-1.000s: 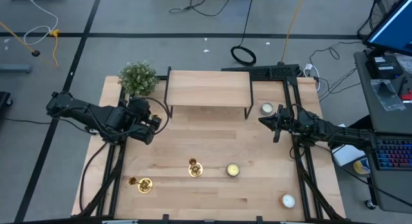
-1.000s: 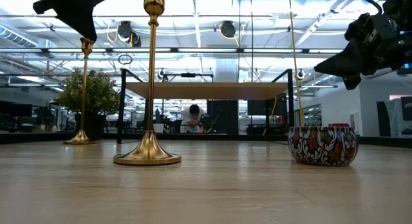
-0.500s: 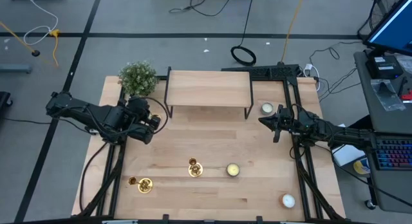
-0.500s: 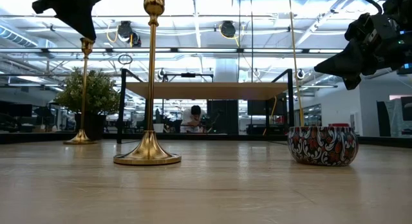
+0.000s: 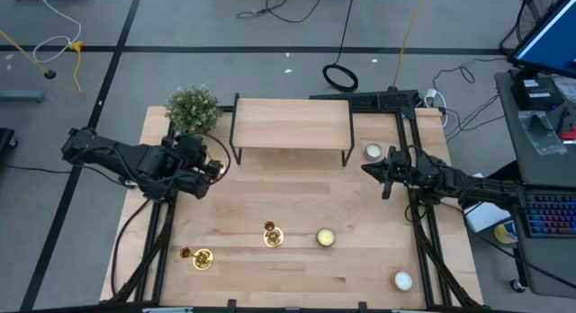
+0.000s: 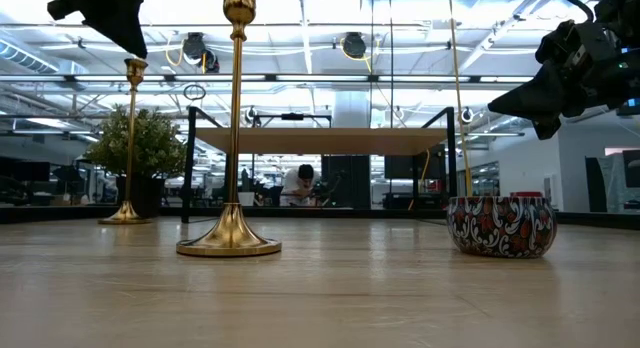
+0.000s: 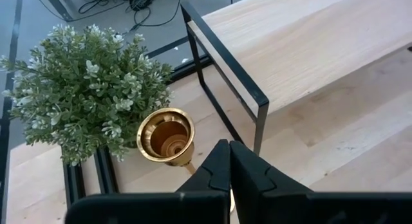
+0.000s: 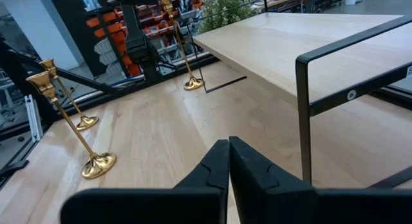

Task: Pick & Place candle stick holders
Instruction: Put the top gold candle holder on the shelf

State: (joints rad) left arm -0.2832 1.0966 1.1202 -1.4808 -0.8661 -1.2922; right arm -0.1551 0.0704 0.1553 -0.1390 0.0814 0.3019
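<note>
Three brass candlestick holders stand upright on their round bases. One is by the plant (image 7: pixel 166 135) (image 6: pixel 131 138). One is at the table's middle near side (image 5: pixel 271 234) (image 6: pixel 236 128). One is at the near left (image 5: pixel 200 257). My left gripper (image 7: pixel 228 165) (image 5: pixel 214 167) is shut and hovers right beside the top cup of the holder by the plant. My right gripper (image 8: pixel 228 147) (image 5: pixel 385 174) is shut and empty, held above the table's right side. My left gripper's shut fingertips (image 7: pixel 219 161) stand next to the holder's stem just below its cup (image 7: pixel 188 166). The stem runs behind the finger, and I cannot tell whether they touch. The holder stands upright on the table.
A wooden riser shelf with a black frame (image 5: pixel 291 124) stands at the far middle, and a potted plant (image 5: pixel 192 108) at the far left. A patterned candle tin (image 5: pixel 324 237) (image 6: pixel 500 226) sits near the middle holder. White candles sit at the right (image 5: pixel 373 152) and the near right (image 5: pixel 401 280).
My left gripper has shifted a little toward the table's left and far edges and slightly up, and stays shut. The candlestick holders have not moved.
</note>
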